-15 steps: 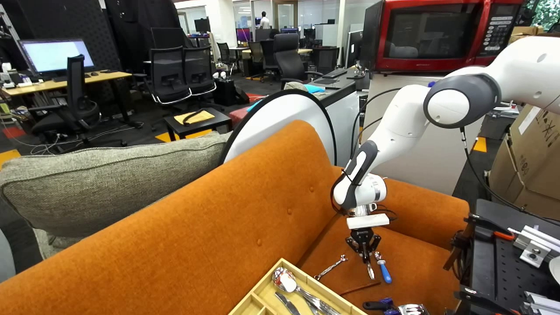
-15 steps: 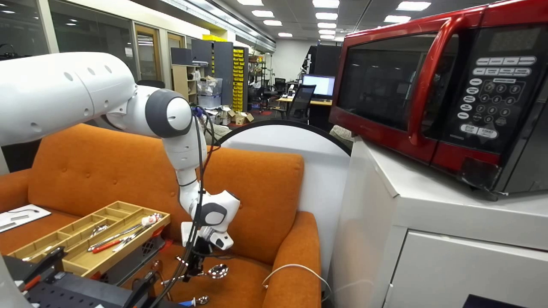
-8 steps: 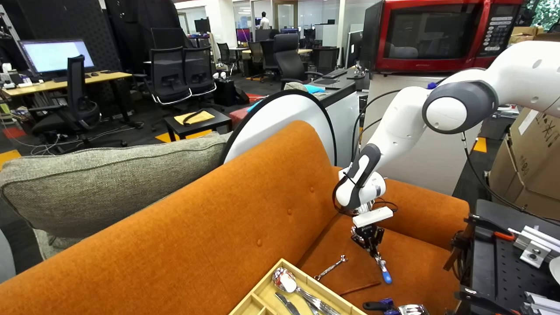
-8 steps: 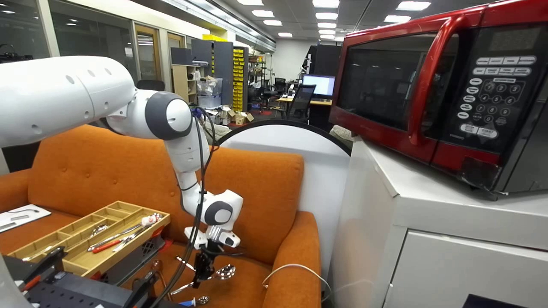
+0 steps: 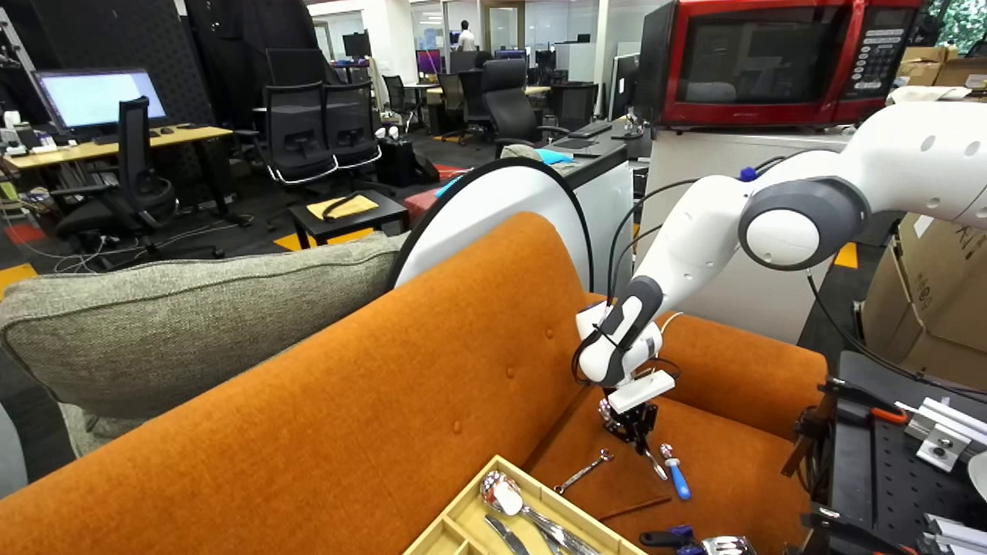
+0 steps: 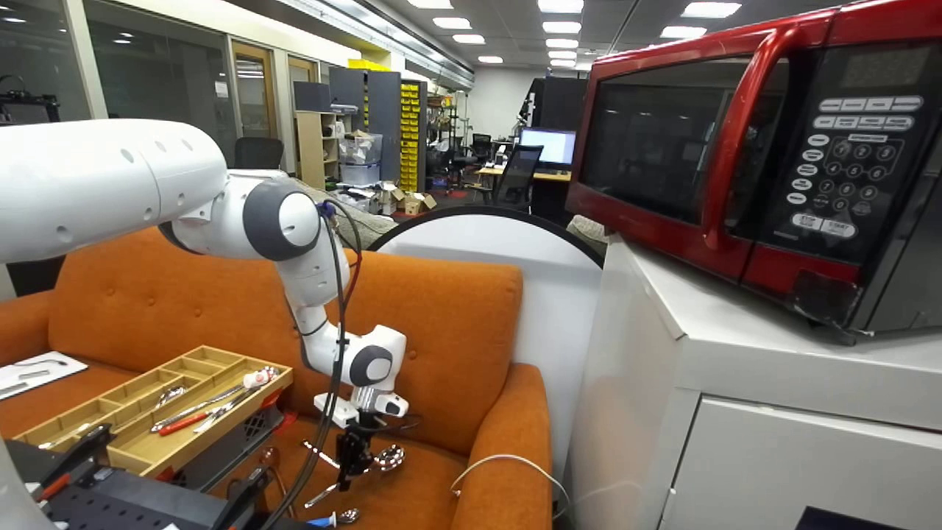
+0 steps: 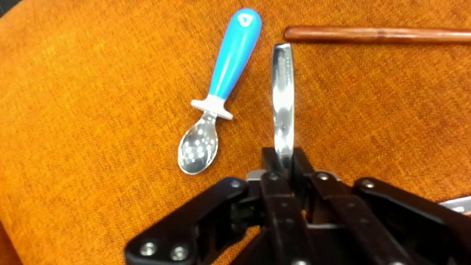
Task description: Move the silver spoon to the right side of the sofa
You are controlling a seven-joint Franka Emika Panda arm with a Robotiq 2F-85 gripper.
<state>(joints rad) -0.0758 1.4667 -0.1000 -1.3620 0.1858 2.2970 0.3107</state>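
Observation:
The silver spoon (image 7: 283, 99) is held in my gripper (image 7: 284, 156), its handle pinched between the fingertips and sticking out forward in the wrist view. The spoon's bowl (image 6: 390, 458) shows on the far side of the gripper (image 6: 347, 480) in an exterior view. The handle end (image 5: 656, 467) points down toward the seat in an exterior view, below the gripper (image 5: 640, 443). The orange sofa (image 5: 729, 439) also shows in an exterior view (image 6: 423, 493). The gripper is low over the seat near the armrest end; whether the spoon touches the fabric I cannot tell.
A blue-handled spoon (image 7: 235, 55) lies beside the held spoon. A brown wooden stick (image 7: 379, 35), a wrench (image 5: 584, 472) and a black-handled utensil (image 5: 698, 542) lie on the seat. A wooden cutlery tray (image 6: 129, 460) stands nearby. A cable (image 6: 508, 458) crosses the armrest (image 6: 515, 412).
The arm's elbow has lowered and the wrist has turned. The gripper with the spoon swung toward the blue-handled spoon, then back toward the sofa's backrest. The spoon stays in the grip.

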